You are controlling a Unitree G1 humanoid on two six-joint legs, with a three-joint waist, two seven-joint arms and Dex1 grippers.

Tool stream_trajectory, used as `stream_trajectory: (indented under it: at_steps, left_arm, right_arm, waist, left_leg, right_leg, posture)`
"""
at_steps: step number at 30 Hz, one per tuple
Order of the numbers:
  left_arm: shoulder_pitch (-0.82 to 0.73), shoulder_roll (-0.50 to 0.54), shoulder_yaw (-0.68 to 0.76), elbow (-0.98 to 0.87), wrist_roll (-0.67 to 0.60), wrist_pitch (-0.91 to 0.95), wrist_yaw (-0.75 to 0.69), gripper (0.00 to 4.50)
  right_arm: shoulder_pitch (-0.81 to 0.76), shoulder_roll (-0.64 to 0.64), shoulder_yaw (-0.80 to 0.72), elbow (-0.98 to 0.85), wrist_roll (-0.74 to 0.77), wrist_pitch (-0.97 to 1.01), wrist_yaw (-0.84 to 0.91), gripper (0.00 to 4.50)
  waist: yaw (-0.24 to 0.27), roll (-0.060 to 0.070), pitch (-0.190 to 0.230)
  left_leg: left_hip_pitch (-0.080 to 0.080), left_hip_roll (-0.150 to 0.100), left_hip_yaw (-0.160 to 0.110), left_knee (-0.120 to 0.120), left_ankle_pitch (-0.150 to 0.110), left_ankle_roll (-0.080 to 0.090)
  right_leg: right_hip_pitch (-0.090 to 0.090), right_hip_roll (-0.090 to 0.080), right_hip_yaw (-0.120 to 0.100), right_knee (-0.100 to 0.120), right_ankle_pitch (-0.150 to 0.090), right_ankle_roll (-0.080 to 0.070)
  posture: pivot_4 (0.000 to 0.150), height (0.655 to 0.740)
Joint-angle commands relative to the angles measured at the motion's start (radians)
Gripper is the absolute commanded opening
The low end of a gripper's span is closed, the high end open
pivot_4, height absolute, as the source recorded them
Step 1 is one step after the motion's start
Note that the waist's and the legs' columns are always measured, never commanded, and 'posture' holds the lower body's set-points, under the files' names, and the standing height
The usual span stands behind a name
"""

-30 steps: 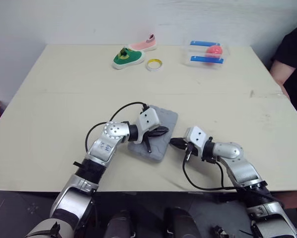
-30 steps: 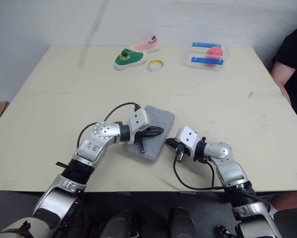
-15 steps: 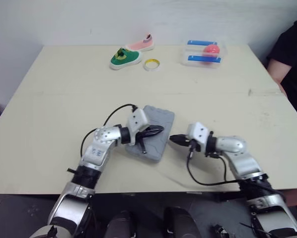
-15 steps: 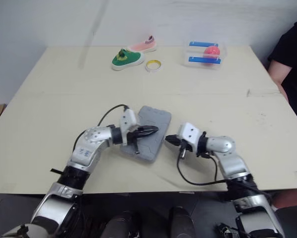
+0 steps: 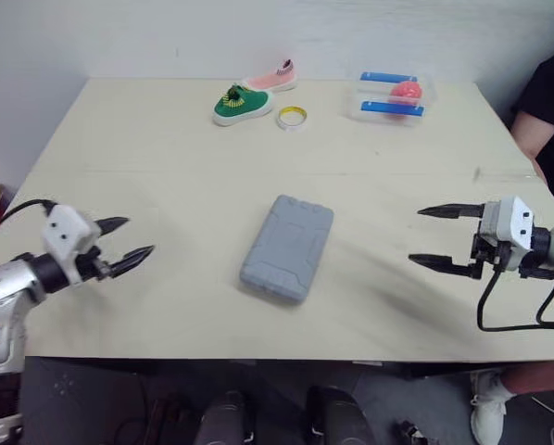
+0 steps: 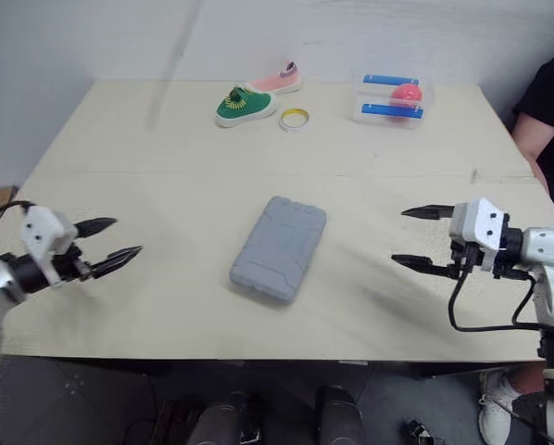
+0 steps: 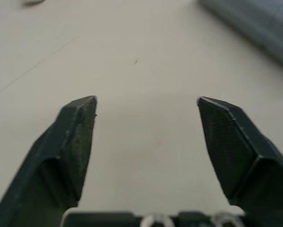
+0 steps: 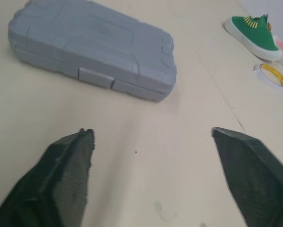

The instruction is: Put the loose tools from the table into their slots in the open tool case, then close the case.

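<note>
Case (image 5: pixel 287 247) closed; left gripper (image 5: pixel 140 235), right gripper (image 5: pixel 414 235) gape wide.

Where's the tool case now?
The grey tool case lies shut on the table in the head views, midway between the open left gripper and open right gripper, touching neither.

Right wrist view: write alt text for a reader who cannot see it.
A closed grey case lies flat on the beige table, ahead of the right gripper, whose two black fingers stand wide open and empty. Farther off sit a green shoe and a tape roll.
</note>
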Motion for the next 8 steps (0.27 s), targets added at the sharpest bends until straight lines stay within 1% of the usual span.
stream_trajectory:
  at_steps: [1,4,8]
  left_arm:
    - [0.055,0.02,0.068,-0.025,0.008,-0.032,0.02,4.42]
    - [0.087,0.017,0.074,-0.048,0.014,-0.046,0.028,4.42]
    - [0.1,0.007,0.076,-0.064,-0.009,-0.056,0.031,4.42]
  right_arm:
    - [-0.067,-0.059,-0.048,0.068,-0.006,-0.029,0.004,4.5]
    - [-0.097,-0.069,-0.039,0.086,-0.008,-0.029,0.013,4.5]
    - [-0.114,-0.052,-0.016,0.079,-0.01,-0.023,0.004,4.5]
  waist:
    - [0.002,0.0,0.0]
    - [-0.004,0.002,0.002]
    - [-0.004,0.002,0.003]
  left_leg:
    - [0.0,0.0,0.0,0.0,0.0,0.0]
    - [0.0,0.0,0.001,-0.001,0.0,0.0]
    - [-0.001,0.002,0.001,-0.003,0.0,-0.005]
  right_leg:
    - [0.0,0.0,0.001,0.0,0.0,0.0]
    - [-0.001,-0.001,0.003,0.0,0.0,0.0]
    - [-0.003,0.002,0.001,0.0,-0.001,-0.003]
  posture:
    - [0.15,0.74]
    - [0.15,0.74]
    - [0.15,0.74]
